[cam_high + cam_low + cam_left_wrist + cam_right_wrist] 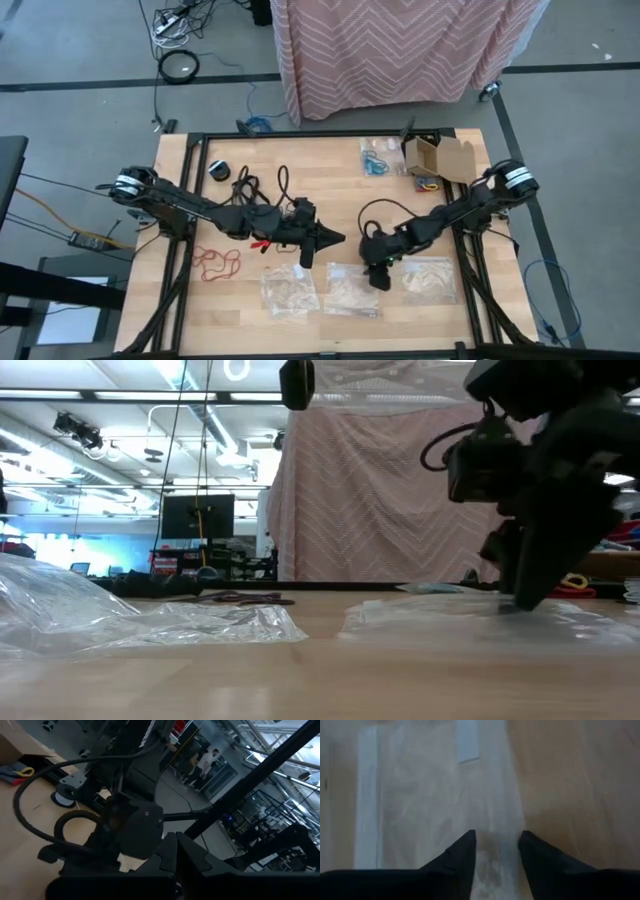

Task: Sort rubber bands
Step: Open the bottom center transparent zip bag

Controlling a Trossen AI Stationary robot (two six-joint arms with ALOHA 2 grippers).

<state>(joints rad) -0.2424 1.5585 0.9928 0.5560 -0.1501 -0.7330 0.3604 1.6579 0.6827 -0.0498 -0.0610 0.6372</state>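
Three clear crinkly plastic bags lie along the lower middle of the high view on the pale wooden desk (330,190): a left bag (289,290), a middle bag (351,290) and a right bag (430,278), each a wrinkled, glossy sheet. The right gripper (497,851) points down at the edge of the middle bag, its two dark, tapered fingers set a little apart with filmy plastic between the tips; whether they pinch it cannot be told. In the low view this arm stands at the right, its tip touching the bag.

The left gripper (335,238) sits near the centre of the desk, its pointed dark fingers drawn together and holding nothing.

Red rubber bands (216,262), thin looping strands, sprawl at the lower left of the desk. A small red part shows on the left arm's wrist. Blue rubber bands (375,162) sit at the upper right inside another clear bag, next to an open cardboard box (442,157). Black cables (250,185) curl at the upper left.
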